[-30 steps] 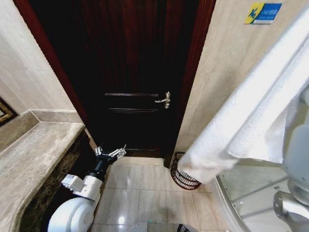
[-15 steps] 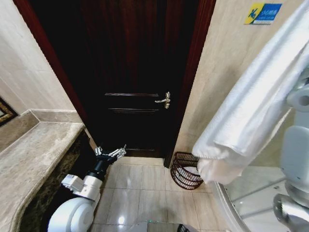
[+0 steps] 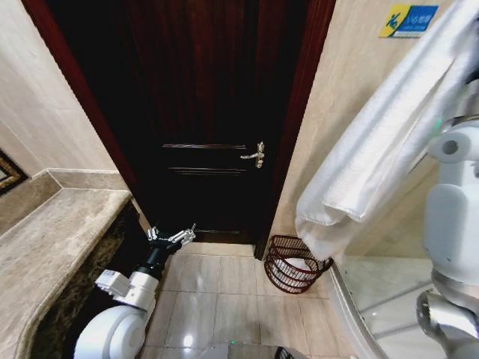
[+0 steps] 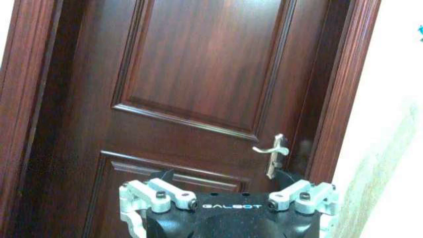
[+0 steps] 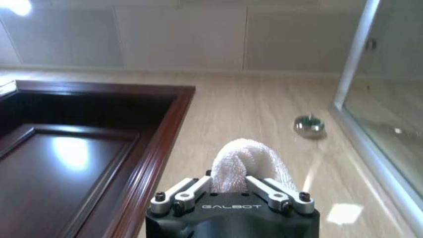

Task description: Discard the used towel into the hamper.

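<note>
Two arms show in the head view. On the right, the big white right arm point(image 3: 453, 224) stands upright at the frame's edge, reaching up and out past the right side. From there a white towel point(image 3: 374, 157) hangs in a long diagonal fold, its lower end drooping just above the hamper point(image 3: 294, 263). In the right wrist view the right gripper point(image 5: 233, 192) has its two fingers point(image 5: 187, 191) closed against a bunched loop of that towel, which pokes out between them. Low on the left, the left arm point(image 3: 123, 299) sits folded near the floor, forearm angled up and away. The left gripper point(image 3: 171, 236) points at the door, its fingers spread wide with nothing between them; the left wrist view shows the same splayed fingers point(image 4: 158, 194) in front of the door panels.

One container is in sight: the hamper, a round dark reddish-brown wire basket, stands on the floor on the far right, against the wall just beside the door frame. Something white shows through its ribs; I cannot tell whether it lies inside.

Room-wise, a dark wooden door point(image 3: 202, 112) with a metal lever handle point(image 3: 254, 155) fills the far middle, beige tiled walls on both sides. A blue and yellow sticker point(image 3: 409, 20) sits high on the right wall. A stone counter point(image 3: 52, 239) runs along the near left, pale glossy floor tiles point(image 3: 224, 299) lie below, and a glass shower enclosure point(image 3: 382, 299) curves in at the near right.
</note>
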